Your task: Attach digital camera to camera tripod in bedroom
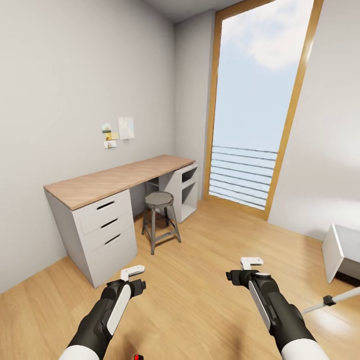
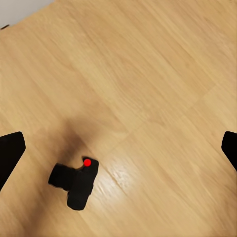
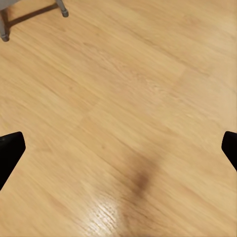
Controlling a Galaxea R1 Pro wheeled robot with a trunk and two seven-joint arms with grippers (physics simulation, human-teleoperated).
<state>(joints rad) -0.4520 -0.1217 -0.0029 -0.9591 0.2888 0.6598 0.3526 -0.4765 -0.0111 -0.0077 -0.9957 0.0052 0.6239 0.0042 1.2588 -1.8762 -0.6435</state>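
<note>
The left end effector (image 2: 118, 148) hangs over the wood floor (image 2: 148, 74) with its fingers spread wide and nothing between them. The digital camera (image 2: 75, 181) lies on the floor below it, red button up, at the edge of a soft shadow. The right end effector (image 3: 118, 148) is likewise spread and holding nothing, over bare floor, with a stool (image 3: 29, 15) foot near the frame's corner.

In the head view both arms reach forward and low. A red dot at the bottom edge (image 1: 136, 357) is probably the camera's button, mostly cut off. A thin silver leg with a black joint, part of the camera tripod (image 1: 330, 300), pokes in at the right, the rest out of frame. Ahead stand a worktop (image 1: 120, 179) with drawers, the round stool (image 1: 160, 217) before it, a tall window (image 1: 252, 105), and a grey bed corner (image 1: 342, 250)
</note>
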